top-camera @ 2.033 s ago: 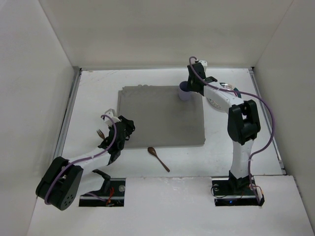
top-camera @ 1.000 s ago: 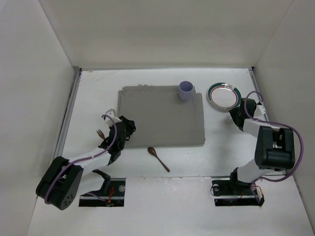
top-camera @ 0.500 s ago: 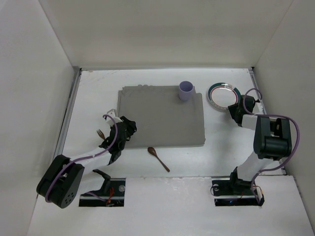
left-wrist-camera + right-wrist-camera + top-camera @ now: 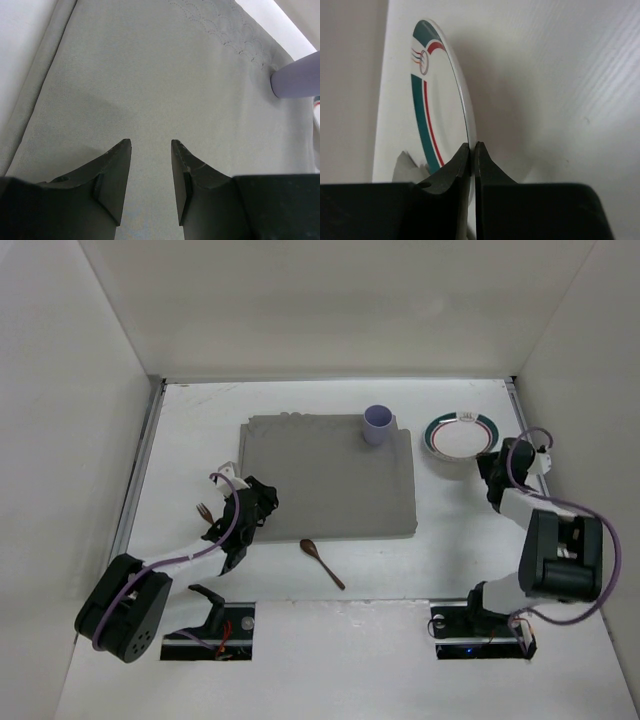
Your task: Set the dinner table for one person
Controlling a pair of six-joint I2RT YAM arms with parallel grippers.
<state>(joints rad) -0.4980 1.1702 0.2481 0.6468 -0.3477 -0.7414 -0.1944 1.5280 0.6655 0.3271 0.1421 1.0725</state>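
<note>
White plate (image 4: 458, 436) rim pinched by right pincer (image 4: 472, 146) | left pincer (image 4: 151, 150) parted above grey placemat (image 4: 150, 75) edge

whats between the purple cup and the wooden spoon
Bare grey placemat, then a strip of white dinner table before the spoon; top view shows it.

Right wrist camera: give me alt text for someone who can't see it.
The right end effector is closed on the thin rim of a white plate with green and red bands. The plate is seen almost edge-on and casts a soft shadow on the white dinner table beside it.
</note>
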